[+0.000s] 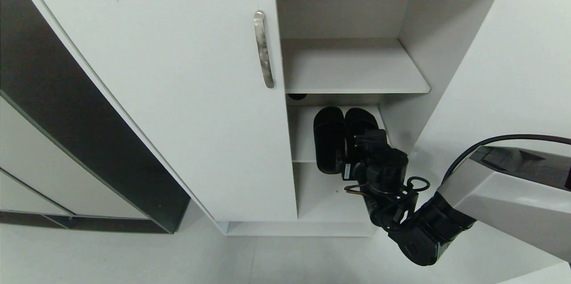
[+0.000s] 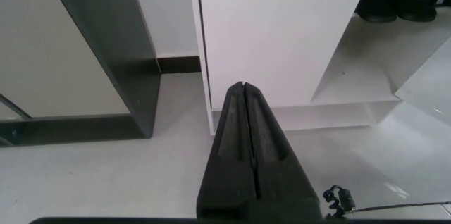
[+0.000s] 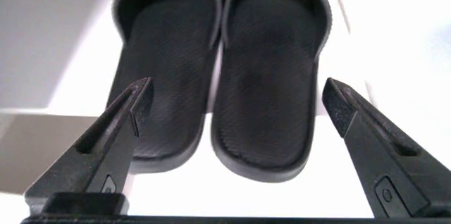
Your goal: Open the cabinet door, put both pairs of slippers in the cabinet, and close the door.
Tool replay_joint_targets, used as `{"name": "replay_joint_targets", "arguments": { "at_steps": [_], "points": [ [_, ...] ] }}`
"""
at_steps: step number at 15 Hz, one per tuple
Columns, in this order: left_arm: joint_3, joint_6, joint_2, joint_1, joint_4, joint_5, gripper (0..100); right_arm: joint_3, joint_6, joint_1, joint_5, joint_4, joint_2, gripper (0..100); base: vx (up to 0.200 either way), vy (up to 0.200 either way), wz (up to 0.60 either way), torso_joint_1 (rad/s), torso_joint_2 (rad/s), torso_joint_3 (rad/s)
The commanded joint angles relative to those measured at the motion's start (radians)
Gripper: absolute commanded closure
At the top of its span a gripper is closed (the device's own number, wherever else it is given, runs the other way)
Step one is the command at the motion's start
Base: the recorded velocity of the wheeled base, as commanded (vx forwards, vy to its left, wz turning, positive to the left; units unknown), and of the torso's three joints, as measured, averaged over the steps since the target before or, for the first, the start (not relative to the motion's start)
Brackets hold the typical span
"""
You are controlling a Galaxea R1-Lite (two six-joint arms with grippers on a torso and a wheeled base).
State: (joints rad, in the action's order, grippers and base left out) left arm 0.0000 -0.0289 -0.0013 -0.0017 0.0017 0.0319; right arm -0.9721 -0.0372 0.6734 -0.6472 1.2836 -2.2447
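**Operator:** Where are the slippers?

**Spotter:** You have one black pair of slippers [image 1: 329, 139] inside the cabinet [image 1: 415, 16]. They lie on the middle shelf [image 1: 303, 141], side by side and touching, with the toes toward the back. In the head view the heels stick out just past that shelf's front edge. The upper shelf [image 1: 352, 65] sits above them.

**Operator:** And my right hand?

**Spotter:** Your right hand [image 3: 236, 104] is at the heels of the pair. Its fingers [image 3: 116, 136] are spread wide, one off each outer side of the pair, and they grip nothing. You cannot tell from the wrist view whether the tips touch the soles.

**Operator:** How do the doors stand?

**Spotter:** The right door [image 1: 513, 74] is swung open on the robot's right. The left door [image 1: 178, 96] is shut, and its metal handle [image 1: 264, 50] stands upright near the inner edge.

**Operator:** What about the left hand?

**Spotter:** Your left hand [image 2: 243, 89] hangs low over the pale floor [image 2: 141, 175], well apart from the slippers. Its two fingers are pressed together with nothing between them. They point toward the bottom corner of the shut door.
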Motion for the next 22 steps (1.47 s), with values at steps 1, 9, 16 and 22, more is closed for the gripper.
{"name": "replay_joint_targets", "arguments": {
  "at_steps": [1,9,16,22],
  "points": [
    [0.0,0.0,0.001,0.0,0.0,0.0,100,0.009,0.0,0.008,0.0,0.0,0.002,0,0.0,0.0,0.0,0.0,0.0,0.0],
    [0.0,-0.003,0.001,0.0,0.0,0.002,100,0.01,0.005,0.017,-0.003,0.0,-0.001,0,-0.1,0.0,0.0,0.004,0.0,0.002],
    [0.0,0.001,0.001,0.0,-0.002,0.0,100,0.033,0.008,0.028,-0.005,0.0,0.004,0,-0.057,0.0,0.0,0.001,0.0,0.002],
    [0.0,0.006,0.001,0.0,0.0,0.0,100,0.049,0.008,0.044,-0.003,-0.001,0.002,0,0.0,0.0,0.0,0.0,0.0,0.0]
  ]
}}
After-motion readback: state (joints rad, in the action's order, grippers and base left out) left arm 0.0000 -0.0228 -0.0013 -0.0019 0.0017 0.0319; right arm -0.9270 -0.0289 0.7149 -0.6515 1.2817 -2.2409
